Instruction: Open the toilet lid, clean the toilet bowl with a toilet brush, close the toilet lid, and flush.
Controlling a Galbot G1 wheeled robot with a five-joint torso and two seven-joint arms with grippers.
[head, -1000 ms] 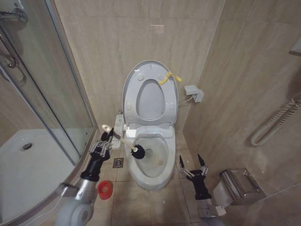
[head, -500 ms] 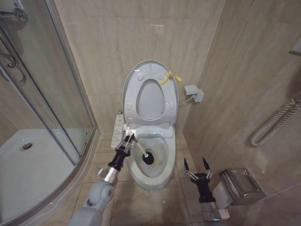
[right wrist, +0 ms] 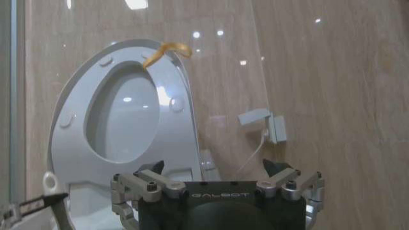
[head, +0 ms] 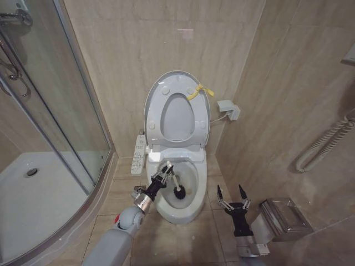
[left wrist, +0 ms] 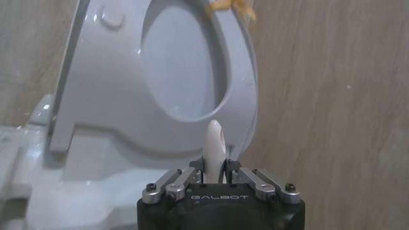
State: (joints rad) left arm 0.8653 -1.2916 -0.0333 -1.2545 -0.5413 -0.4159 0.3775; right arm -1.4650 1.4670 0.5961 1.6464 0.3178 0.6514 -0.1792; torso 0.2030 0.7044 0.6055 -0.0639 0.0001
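Since the earlier frame the left pincer has moved rightward over the white ceramic oval toilet bowl at lower centre — clenched on the thin white-handled, black-bristled toilet brush, whose head now sits deeper inside. Above, the glossy white oval toilet lid stands upright against the wall, yellow ribbon at top. Lower right, the right pincer hangs released beside the bowl.

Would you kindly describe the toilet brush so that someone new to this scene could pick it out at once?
Find the toilet bowl against the back wall, with its toilet lid raised behind it. The left gripper reaches over the bowl's left rim, shut on the toilet brush. Its thin white handle ends in a small black bristle head down inside the bowl, the one dark thing against the white ceramic.
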